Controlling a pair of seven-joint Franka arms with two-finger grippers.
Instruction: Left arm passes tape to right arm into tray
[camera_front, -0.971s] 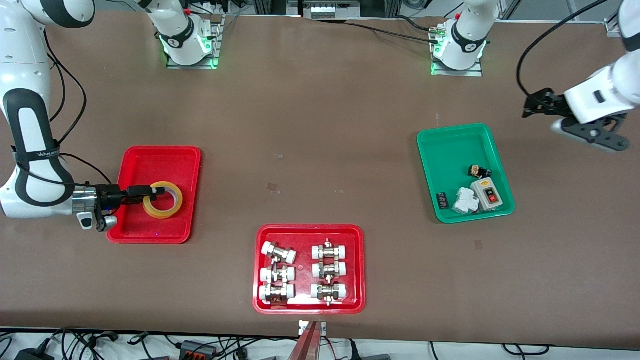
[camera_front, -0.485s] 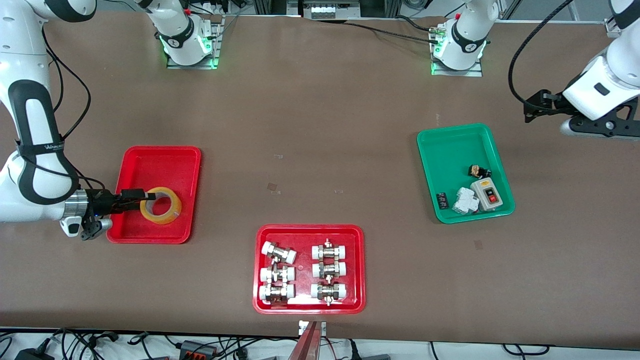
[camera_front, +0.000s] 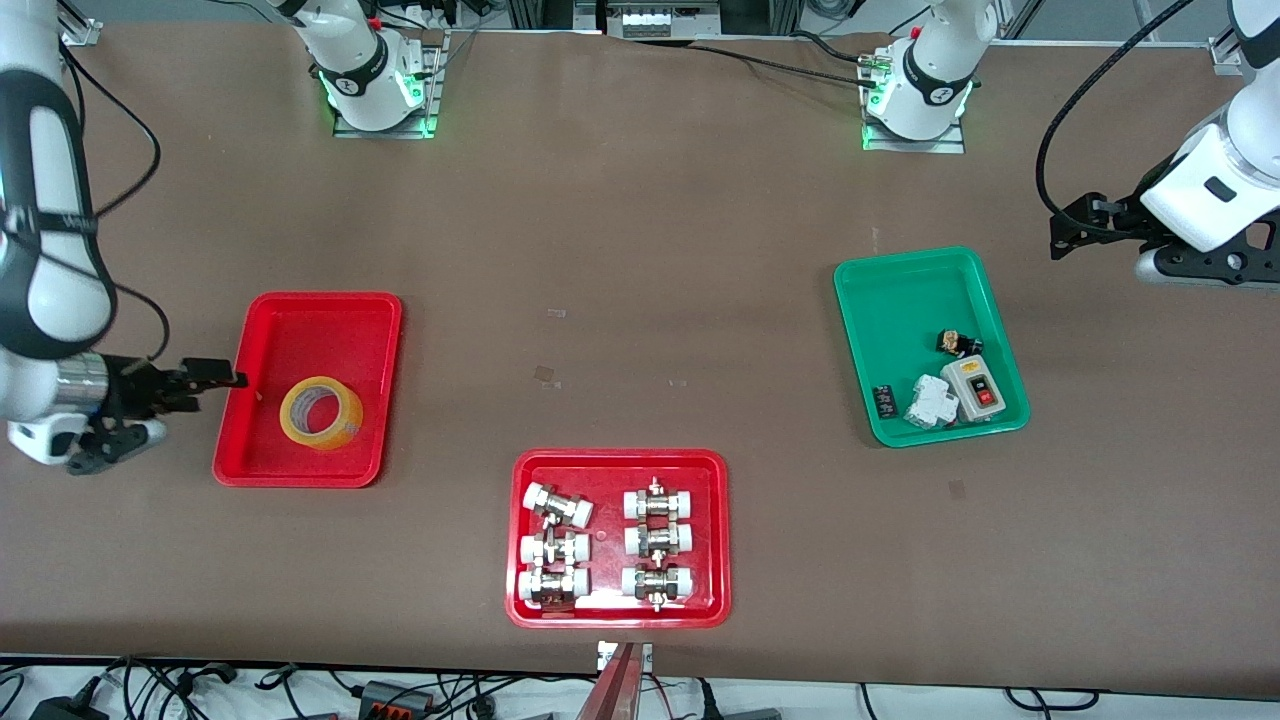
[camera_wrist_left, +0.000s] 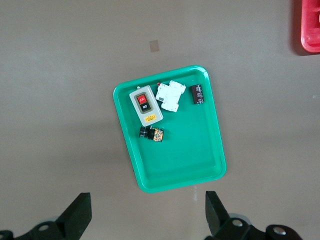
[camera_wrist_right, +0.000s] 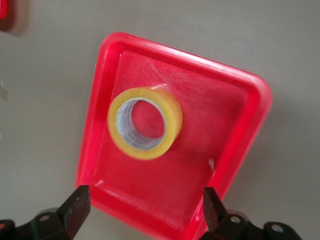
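Observation:
The yellow-amber tape roll (camera_front: 321, 413) lies flat in the empty red tray (camera_front: 315, 330), free of both grippers. My right gripper (camera_front: 228, 380) is open and empty, up over the tray's rim at the right arm's end of the table. In the right wrist view the tape (camera_wrist_right: 145, 122) sits in the tray (camera_wrist_right: 240, 125), apart from the spread fingers of my right gripper (camera_wrist_right: 145, 202). My left gripper (camera_front: 1062, 230) is open and empty, up over bare table beside the green tray at the left arm's end. It shows with wide-spread fingers in the left wrist view (camera_wrist_left: 148, 207).
A green tray (camera_front: 900, 290) holds a switch box, a white breaker and small parts; it also shows in the left wrist view (camera_wrist_left: 175, 165). A second red tray (camera_front: 620, 460) with several metal-and-white pipe fittings stands near the front edge. Both my arms reach in from the left and right ends of the table.
My right gripper has let go of the tape and drawn back out of the tray toward the right arm's end. The tape now rests in the tray. The left gripper shifted slightly.

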